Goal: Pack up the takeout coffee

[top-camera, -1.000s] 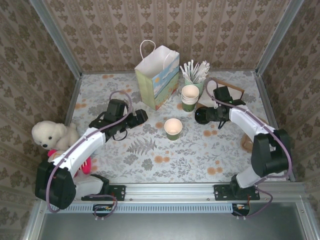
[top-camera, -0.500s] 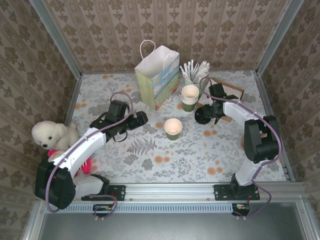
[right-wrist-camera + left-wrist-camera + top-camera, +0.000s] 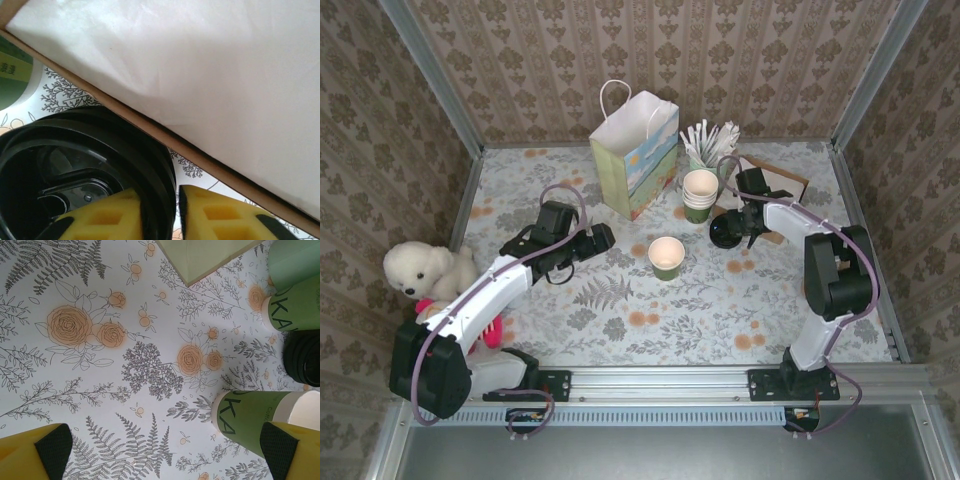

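The lidded takeout coffee is out of view. A single lidless green cup (image 3: pixel 667 256) with a cream inside stands mid-table, and lies at the lower right of the left wrist view (image 3: pixel 250 420). A black lid (image 3: pixel 724 232) (image 3: pixel 75 160) sits right of it, beside the stack of lidless green cups (image 3: pixel 700 193) (image 3: pixel 295 305). My right gripper (image 3: pixel 736 226) (image 3: pixel 176 200) straddles the lid's rim, one finger inside and one outside, still part open. My left gripper (image 3: pixel 596 238) (image 3: pixel 167 450) hovers left of the single cup, open and holding nothing.
A white paper bag (image 3: pixel 635 150) with a landscape print stands open at the back. A green cup of white stirrers (image 3: pixel 712 145) is behind the stack. A brown tray with white paper (image 3: pixel 775 185) (image 3: pixel 200 75) lies right of the lid. A white plush toy (image 3: pixel 420 270) sits far left.
My right arm has folded in, its elbow swinging toward the back, while its gripper stays at the black lid. The left arm has barely shifted.
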Motion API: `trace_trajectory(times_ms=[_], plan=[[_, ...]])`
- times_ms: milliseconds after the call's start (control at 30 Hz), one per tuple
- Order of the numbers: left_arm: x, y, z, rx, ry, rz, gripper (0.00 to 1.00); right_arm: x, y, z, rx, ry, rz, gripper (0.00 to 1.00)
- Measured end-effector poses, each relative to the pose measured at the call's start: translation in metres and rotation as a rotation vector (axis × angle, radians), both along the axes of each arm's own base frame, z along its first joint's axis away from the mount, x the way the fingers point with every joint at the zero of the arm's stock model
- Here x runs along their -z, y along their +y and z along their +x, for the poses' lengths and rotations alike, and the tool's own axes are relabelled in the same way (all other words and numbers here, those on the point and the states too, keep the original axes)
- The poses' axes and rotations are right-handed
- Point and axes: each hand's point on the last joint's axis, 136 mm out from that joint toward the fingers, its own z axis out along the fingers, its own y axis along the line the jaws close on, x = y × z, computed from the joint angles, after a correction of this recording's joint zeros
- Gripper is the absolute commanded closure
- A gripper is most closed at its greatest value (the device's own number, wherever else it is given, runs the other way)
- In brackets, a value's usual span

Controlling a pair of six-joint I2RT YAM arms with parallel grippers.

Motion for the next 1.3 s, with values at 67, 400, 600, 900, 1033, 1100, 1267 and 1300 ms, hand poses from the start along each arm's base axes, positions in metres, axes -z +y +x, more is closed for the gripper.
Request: trace_trajectory(times_ms=[67, 400, 600, 900, 1033, 1100, 1267, 1300], plan=[[0.0, 0.0, 0.0, -0.002, 0.0, 0.0, 0.0, 0.0, 0.0, 0.001, -0.001, -0.003, 0.0, 0.83], [-0.003, 0.001, -0.001, -0.007, -0.007, -0.005, 0.0, -0.013, -0.007, 0.0, -0.005, -0.044, -0.045, 0.86], [-0.003, 0.001, -0.001, -0.006, -0.008, -0.006, 0.0, -0.046, -0.012, -0.002, -0.01, -0.134, -0.069, 0.82], [-0.007, 0.001, -0.001, -0.006, -0.02, -0.012, 0.0, -0.045, -0.01, 0.003, -0.013, -0.169, -0.067, 0.89], [-0.012, -0.001, -0.001, 0.002, -0.035, -0.03, 0.0, -0.049, -0.005, -0.004, -0.036, -0.218, -0.063, 0.92], [-0.016, -0.005, -0.001, 0.017, -0.043, -0.048, 0.0, -0.062, 0.003, -0.015, -0.081, -0.283, -0.063, 0.93], [-0.04, -0.019, 0.003, 0.091, -0.104, -0.102, 0.0, -0.138, 0.035, -0.033, -0.215, -0.581, -0.04, 0.96], [-0.049, -0.024, 0.004, 0.112, -0.131, -0.118, 0.0, -0.159, 0.042, -0.037, -0.243, -0.661, -0.033, 0.97]])
